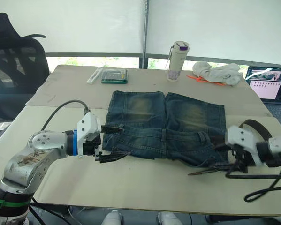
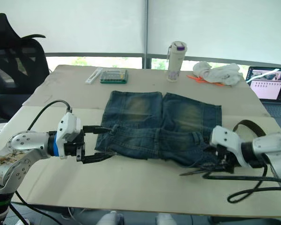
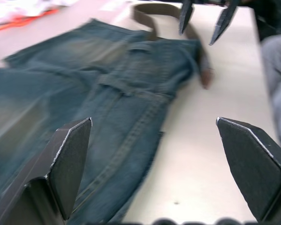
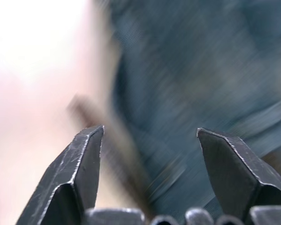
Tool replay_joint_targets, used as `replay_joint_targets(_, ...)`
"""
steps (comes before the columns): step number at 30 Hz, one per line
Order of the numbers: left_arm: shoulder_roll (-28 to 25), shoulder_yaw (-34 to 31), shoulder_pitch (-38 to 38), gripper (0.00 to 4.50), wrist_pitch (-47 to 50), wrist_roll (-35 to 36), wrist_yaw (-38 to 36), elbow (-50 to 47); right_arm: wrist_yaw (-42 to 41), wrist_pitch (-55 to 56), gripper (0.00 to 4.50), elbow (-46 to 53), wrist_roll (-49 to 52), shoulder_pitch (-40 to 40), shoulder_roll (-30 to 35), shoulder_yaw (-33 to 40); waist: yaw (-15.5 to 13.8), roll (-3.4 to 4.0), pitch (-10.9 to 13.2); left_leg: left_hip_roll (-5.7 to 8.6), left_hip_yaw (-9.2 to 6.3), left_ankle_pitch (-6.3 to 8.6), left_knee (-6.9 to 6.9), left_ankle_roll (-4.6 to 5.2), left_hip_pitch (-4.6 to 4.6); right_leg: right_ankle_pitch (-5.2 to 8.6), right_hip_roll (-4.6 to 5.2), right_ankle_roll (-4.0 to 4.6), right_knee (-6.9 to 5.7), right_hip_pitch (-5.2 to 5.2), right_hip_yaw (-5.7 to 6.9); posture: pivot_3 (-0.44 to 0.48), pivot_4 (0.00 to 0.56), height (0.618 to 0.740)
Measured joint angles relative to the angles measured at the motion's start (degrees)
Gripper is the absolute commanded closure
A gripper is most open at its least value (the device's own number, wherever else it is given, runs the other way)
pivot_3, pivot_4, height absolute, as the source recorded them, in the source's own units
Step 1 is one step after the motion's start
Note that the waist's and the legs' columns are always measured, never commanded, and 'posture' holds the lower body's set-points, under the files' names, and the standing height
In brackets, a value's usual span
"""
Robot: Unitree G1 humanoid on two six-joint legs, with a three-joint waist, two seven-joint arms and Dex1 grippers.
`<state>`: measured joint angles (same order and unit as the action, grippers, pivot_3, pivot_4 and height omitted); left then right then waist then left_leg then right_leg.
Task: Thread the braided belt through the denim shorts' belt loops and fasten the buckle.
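I see the braided belt (image 1: 253,124) looping on the tabletop (image 1: 145,187) just behind my right claw (image 2: 220,165), one end trailing past the waistband corner of the denim shorts (image 1: 163,126). The shorts lie flat between my two claws, waistband nearest me. My right claw is spread at that corner, gripping nothing. My left claw (image 1: 108,143) is spread too (wide, fingers either side of the opposite waistband edge). Beyond the shorts stand a bottle (image 1: 178,61) and a white cloth (image 1: 220,72).
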<state>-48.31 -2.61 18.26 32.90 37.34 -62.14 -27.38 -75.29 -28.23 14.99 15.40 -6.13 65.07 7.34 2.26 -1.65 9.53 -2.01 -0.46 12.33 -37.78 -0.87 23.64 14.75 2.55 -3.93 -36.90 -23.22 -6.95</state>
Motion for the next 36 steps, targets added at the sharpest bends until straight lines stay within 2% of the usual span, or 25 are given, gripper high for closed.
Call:
replay_joint_targets(7, 0.0, 3.9, 3.9, 0.00, -0.6, 2.2, -6.7, -1.1, 1.0, 7.4, 0.94, -3.4, -4.1, 2.4, -0.1, -3.7, 0.3, 0.00, 0.0, 0.01, 0.00, 0.00, -0.02, 0.00, -0.03, 0.06, -0.01, -0.07, -0.06, 0.00, -0.01, 0.000, 0.150, 0.737)
replay_joint_targets(11, 0.6, 4.8, 6.6, 0.00, -1.1, 2.2, -8.4, -0.7, 1.6, 8.5, 2.09, -3.8, -4.8, 2.8, -0.1, -4.3, 0.2, -0.01, 0.0, 0.02, 0.00, 0.00, -0.05, 0.00, -0.02, 0.06, -0.01, -0.07, -0.05, 0.01, -0.02, 0.000, 0.150, 0.737)
replay_joint_targets(15, 1.4, 6.2, 7.0, 0.00, -1.8, 1.9, -9.2, 0.0, 3.5, 11.0, 3.49, -5.3, -7.4, 3.1, -0.1, -5.3, 0.2, -0.01, 0.0, 0.02, 0.00, 0.00, -0.05, 0.00, -0.02, 0.05, -0.01, -0.06, -0.06, 0.01, -0.03, 0.000, 0.150, 0.737)
replay_joint_targets(16, 1.5, 6.3, 7.2, 0.00, -1.9, 1.9, -9.4, 0.2, 4.3, 12.1, 3.96, -6.2, -8.4, 3.1, -0.2, -6.2, 0.2, -0.01, 0.0, 0.01, 0.00, 0.00, -0.05, 0.00, -0.02, 0.05, -0.01, -0.06, -0.06, 0.01, -0.02, 0.000, 0.150, 0.737)
replay_joint_targets(18, 1.5, 6.3, 7.5, 0.00, -1.9, 1.8, -9.7, 0.6, 4.8, 12.8, 4.46, -6.8, -8.6, 3.0, -0.8, -6.4, 0.2, -0.01, 0.0, 0.01, 0.00, 0.00, -0.05, 0.00, -0.03, 0.05, -0.01, -0.06, -0.06, 0.02, -0.03, 0.000, 0.150, 0.737)
replay_joint_targets(20, 1.5, 6.4, 7.9, 0.00, -2.0, 1.7, -9.9, 0.9, 4.8, 12.6, 4.46, -6.7, -7.9, 3.0, -1.1, -6.4, 0.3, -0.01, 0.0, 0.01, -0.01, 0.00, -0.05, 0.00, -0.03, 0.04, -0.02, -0.05, -0.07, 0.02, -0.03, 0.000, 0.150, 0.737)
replay_joint_targets(24, 3.7, 6.5, 7.9, 0.00, -1.1, 2.4, -8.8, 1.4, 2.4, 4.6, 4.46, -1.9, 0.4, 4.1, -1.2, -3.1, 0.2, 0.00, 0.0, 0.01, -0.03, 0.00, -0.06, 0.00, -0.02, 0.02, -0.01, -0.01, -0.09, 0.04, -0.03, 0.000, 0.150, 0.737)
replay_joint_targets(29, 12.6, 11.6, 3.7, 0.00, -0.4, 0.0, -1.8, 2.3, 2.2, -4.8, 4.46, 3.6, 12.2, -0.5, -2.1, 2.3, 0.1, 0.00, 0.0, 0.03, -0.05, 0.00, -0.08, 0.00, -0.07, 0.01, -0.01, -0.01, -0.10, 0.09, -0.04, 0.000, 0.150, 0.737)
replay_joint_targets(32, 21.0, 12.6, 3.7, 0.00, -0.5, -0.5, 4.2, 5.5, 3.1, -9.2, 4.46, 6.3, 17.7, -4.4, -3.6, 2.6, -0.1, -0.06, 0.0, 0.04, -0.08, 0.00, -0.10, 0.00, -0.05, 0.00, -0.01, -0.01, -0.10, 0.10, -0.02, 0.000, 0.150, 0.737)
replay_joint_targets(36, 26.8, 13.1, 3.7, 0.00, -1.9, -1.5, 8.1, 8.1, 4.7, -12.5, 4.46, 9.6, 21.5, -8.1, -4.7, 1.7, -0.1, -0.05, 0.0, 0.05, -0.11, 0.00, -0.10, 0.00, 0.01, 0.00, -0.01, -0.01, -0.09, 0.06, -0.01, 0.000, 0.150, 0.737)
